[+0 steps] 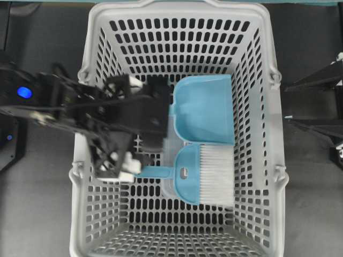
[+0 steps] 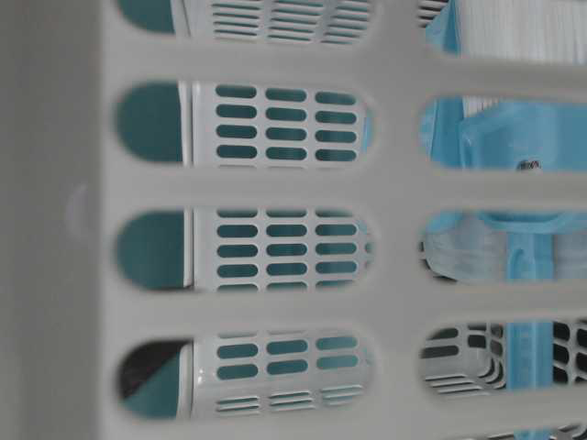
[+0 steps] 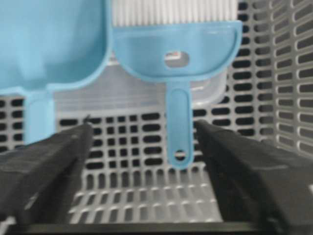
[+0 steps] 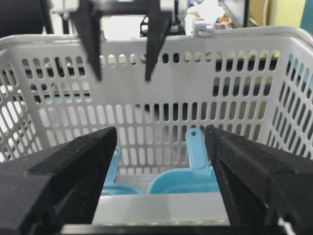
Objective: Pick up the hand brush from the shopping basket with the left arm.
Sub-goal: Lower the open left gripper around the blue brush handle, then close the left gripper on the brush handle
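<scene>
My left hand [image 3: 142, 142] is spread wide with nothing between the fingers, hanging inside the shopping basket [image 1: 268, 134] over its floor. Straight ahead in the wrist view: hand brush [image 3: 177, 58], lying flat on the basket floor toward the basket's right wall. Its thin handle runs straight back at me, hole-tipped end nearest and sitting between my finger lines, half-round head and white bristles beyond. So its long axis lines up with my approach; fingers would straddle the handle across its width. Not touching yet. Dustpan [image 3: 49, 44] lies just beside the brush, its own handle near my left finger [image 3: 44, 171], so watch that side. Right hand [image 4: 160, 161] is spread too, outside the basket's wall; left is clearly nearer.
</scene>
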